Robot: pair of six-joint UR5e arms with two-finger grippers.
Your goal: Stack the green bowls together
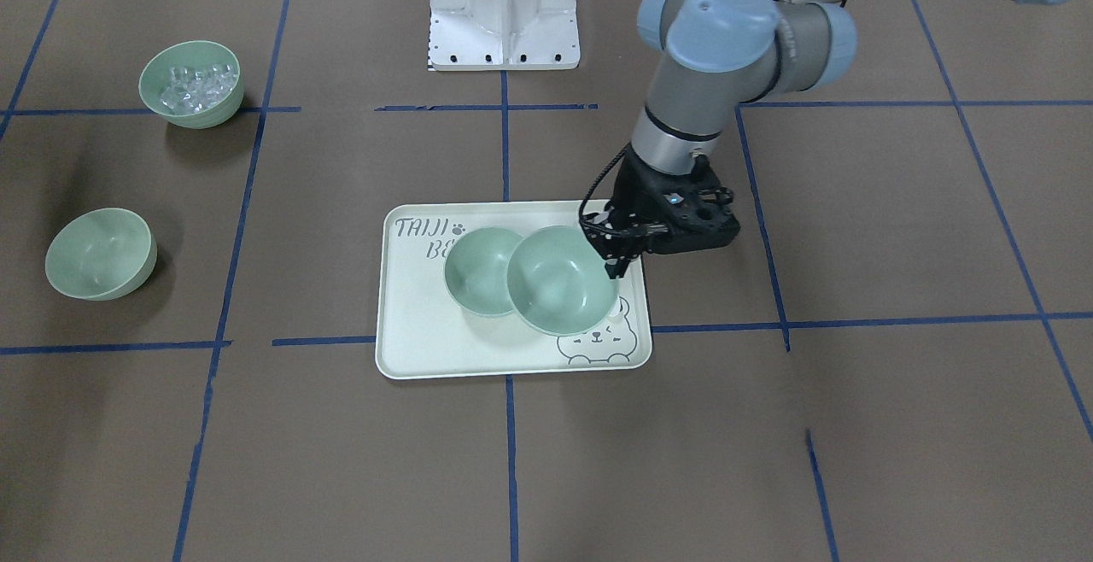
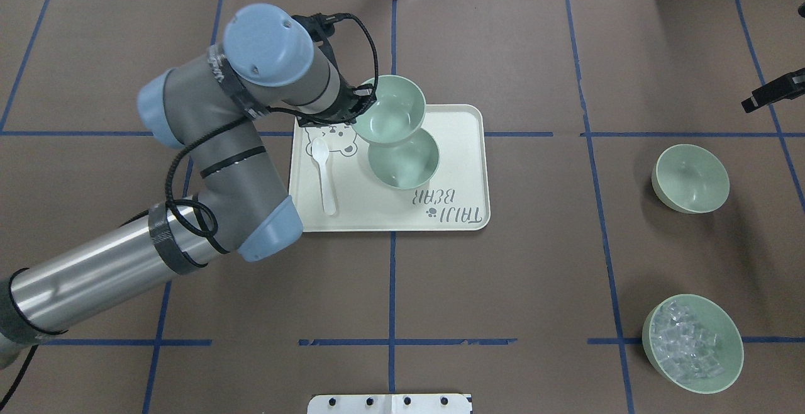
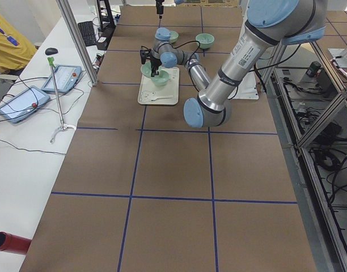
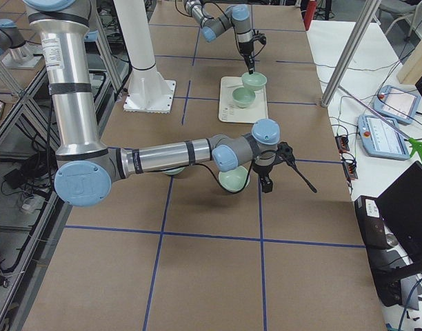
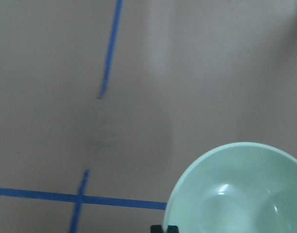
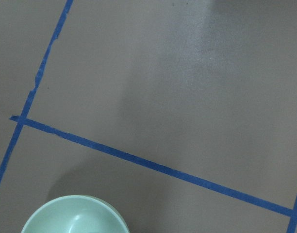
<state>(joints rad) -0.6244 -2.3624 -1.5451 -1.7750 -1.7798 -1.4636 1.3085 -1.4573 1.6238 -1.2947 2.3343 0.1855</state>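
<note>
While the left gripper (image 1: 613,265) carried its load: you had its jaws pinched on the rim of one green bowl, the held bowl (image 1: 559,280), which hung from them, raised over the tray (image 1: 410,357).
done so far: nothing stacked, by my reading; no bowl sat inside another.
tray bowl (image 1: 480,272): stood upright on the tray, below the left jaws and off to one side. The held bowl overlapped it in both fixed views but was not centred over it.
third bowl (image 1: 98,253): sat on the table (image 1: 854,425), well apart from the left jaws and just beside the right gripper (image 4: 266,181).
right jaws: spread or pressed together, I could not tell; the side views and the top view showed them, but small.
left to do (judgement): you needed to bring the held bowl over the tray bowl and seat it, then fetch the third bowl and nest it too.
ice bowl (image 1: 191,84): held clear cubes, well apart from both sets of jaws; not one for the stack.
hidden or unclear: whether the held bowl's base touched the tray bowl's rim. The spoon (image 2: 324,172) on the tray showed from overhead and in the left view. The left wrist view cut the held bowl at the frame edge and caught the jaw tips only as a dark sliver.
</note>
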